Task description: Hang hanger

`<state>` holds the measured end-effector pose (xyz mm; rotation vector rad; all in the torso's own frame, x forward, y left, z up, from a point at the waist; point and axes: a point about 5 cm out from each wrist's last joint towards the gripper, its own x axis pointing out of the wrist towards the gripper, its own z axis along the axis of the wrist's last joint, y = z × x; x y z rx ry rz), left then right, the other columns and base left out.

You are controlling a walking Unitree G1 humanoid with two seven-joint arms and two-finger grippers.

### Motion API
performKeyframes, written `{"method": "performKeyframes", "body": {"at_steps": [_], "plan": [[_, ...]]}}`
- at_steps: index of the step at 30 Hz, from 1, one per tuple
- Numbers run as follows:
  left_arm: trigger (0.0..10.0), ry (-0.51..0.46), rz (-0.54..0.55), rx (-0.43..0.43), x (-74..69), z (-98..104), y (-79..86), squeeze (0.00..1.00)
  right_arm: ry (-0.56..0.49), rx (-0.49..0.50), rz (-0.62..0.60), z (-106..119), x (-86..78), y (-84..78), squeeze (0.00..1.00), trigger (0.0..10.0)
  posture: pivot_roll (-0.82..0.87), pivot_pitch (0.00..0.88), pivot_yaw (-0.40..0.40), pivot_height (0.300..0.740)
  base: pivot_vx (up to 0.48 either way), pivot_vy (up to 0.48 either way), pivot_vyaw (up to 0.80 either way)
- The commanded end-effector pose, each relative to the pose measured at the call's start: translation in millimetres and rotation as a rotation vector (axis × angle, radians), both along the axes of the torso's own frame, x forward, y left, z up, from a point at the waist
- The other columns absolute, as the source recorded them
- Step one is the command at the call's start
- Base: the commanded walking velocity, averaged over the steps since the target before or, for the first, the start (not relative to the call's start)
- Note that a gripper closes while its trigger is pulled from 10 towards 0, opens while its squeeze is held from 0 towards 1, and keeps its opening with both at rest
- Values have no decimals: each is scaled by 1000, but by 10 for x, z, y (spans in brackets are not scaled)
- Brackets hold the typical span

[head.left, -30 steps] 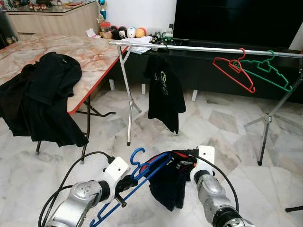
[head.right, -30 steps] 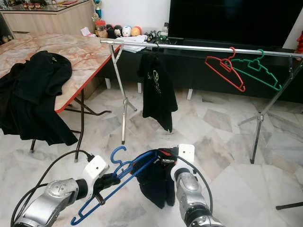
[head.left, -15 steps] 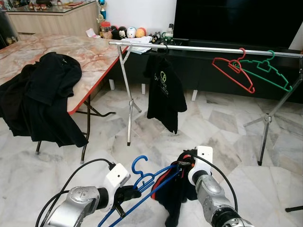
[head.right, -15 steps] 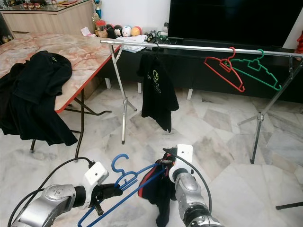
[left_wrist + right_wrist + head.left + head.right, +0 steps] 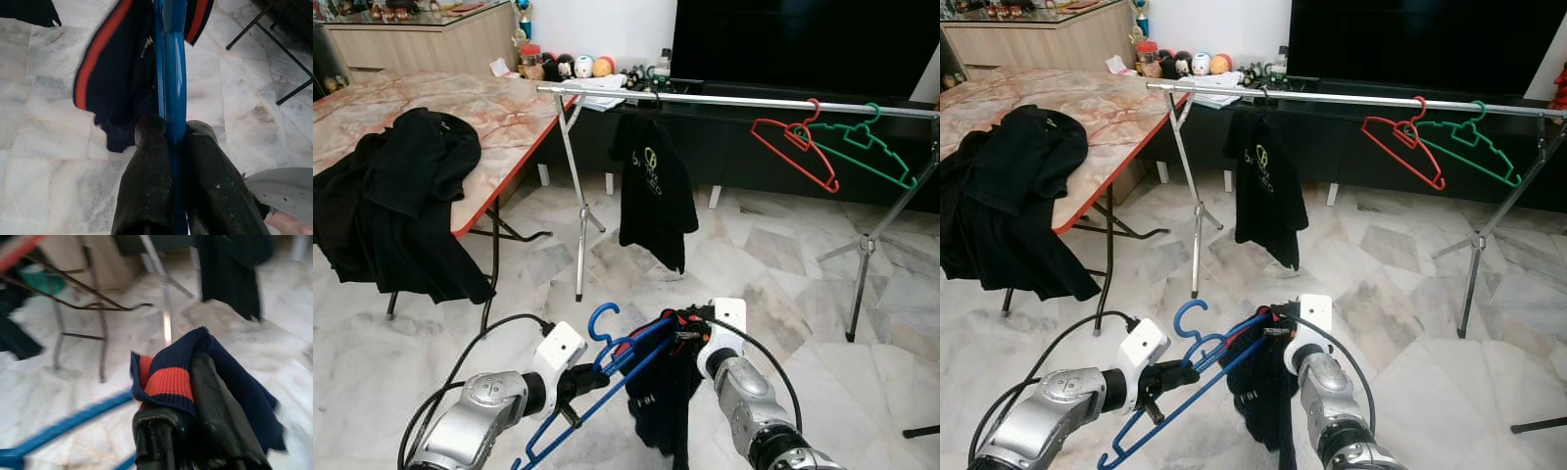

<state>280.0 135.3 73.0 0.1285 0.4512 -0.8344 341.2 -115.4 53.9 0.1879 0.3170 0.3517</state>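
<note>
A blue plastic hanger [image 5: 607, 367] is held low in front of me, hook pointing up. My left gripper [image 5: 171, 134] is shut on the hanger's bar [image 5: 172, 73]. A dark navy garment with red trim [image 5: 661, 397] hangs off the hanger's far end. My right gripper [image 5: 188, 382] is shut on the garment's navy and red cuff [image 5: 168, 379]. Ahead stands a silver clothes rail [image 5: 734, 99] with a black T-shirt [image 5: 654, 191] hanging on it, plus an empty red hanger [image 5: 795, 143] and an empty green hanger [image 5: 862, 147].
A marble-topped folding table [image 5: 499, 113] with black clothes [image 5: 406, 196] draped over it stands to the left. A dark TV unit [image 5: 783, 147] sits behind the rail. The rail's tripod legs [image 5: 578, 235] stand on the marble floor [image 5: 754, 255].
Both grippers have risen a little with the hanger and garment; the garment bunches closer to the right gripper. The T-shirt on the rail has swung slightly.
</note>
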Motion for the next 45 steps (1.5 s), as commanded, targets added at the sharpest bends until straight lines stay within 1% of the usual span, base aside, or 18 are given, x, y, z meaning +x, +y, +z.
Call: {"method": "performKeyframes", "body": {"at_steps": [1,4,5,11,13,15,18,19,20,22,25,29,30,32,40,42,44,45], "plan": [[10000,-15,1,-13,-1,25,9,0,-54,15,94,123,46,95,0,10000,115,61,15,740,0,0,0],[10000,-8,-8,-15,-17,11,-7,0,-76,-23,212,112,3,106,0,10000,112,61,17,740,0,0,0],[10000,-9,-3,-12,-12,7,-10,0,-94,-29,269,132,-9,79,0,10000,111,62,15,740,0,0,0],[10000,-16,14,-6,11,-1,-3,0,-128,-13,329,207,-8,39,0,10000,101,63,17,740,0,0,0],[10000,-19,22,1,24,-15,-14,0,-157,-4,422,232,-58,59,0,10000,98,64,18,740,0,0,0],[10000,-25,35,4,38,-18,-13,0,-160,-11,432,228,-69,51,0,10000,98,65,20,740,0,0,0],[10000,-38,59,24,63,-21,5,0,-162,-10,396,238,-53,24,0,10000,96,65,20,740,0,0,0],[10000,-49,83,33,85,-20,28,0,-148,-44,307,223,-13,-38,0,10000,97,65,20,740,0,0,0],[10000,-49,83,33,85,-20,28,0,-148,-44,307,223,-13,-38,0,10000,97,65,20,740,0,0,0],[10000,-56,91,35,95,-18,36,0,-115,-78,229,171,1,-111,0,10000,98,64,20,740,0,0,0],[10000,-60,100,30,102,-13,38,0,-109,-60,230,162,-10,-114,0,10000,103,64,21,740,0,0,0],[10000,-67,104,25,114,-6,39,0,-145,10,319,217,-49,-32,0,10000,99,61,20,740,0,0,0],[10000,-67,104,25,114,-6,39,0,-145,10,319,217,-49,-32,0,10000,99,61,20,740,0,0,0],[10000,-75,109,20,127,1,30,0,-165,40,391,251,-80,18,0,10000,99,60,19,740,0,0,0],[10000,-101,143,12,169,19,35,0,-195,31,487,309,-122,23,0,10000,94,65,16,740,0,0,0],[10000,-110,177,1,201,27,49,0,-203,33,534,332,-154,34,0,10000,92,66,15,740,0,0,0],[10000,-111,179,-7,209,33,50,0,-234,42,622,379,-229,73,0,10000,92,66,15,740,0,0,0],[10000,-111,178,-9,208,34,49,0,-241,48,635,393,-242,79,0,10000,92,66,15,740,0,0,0]]}}
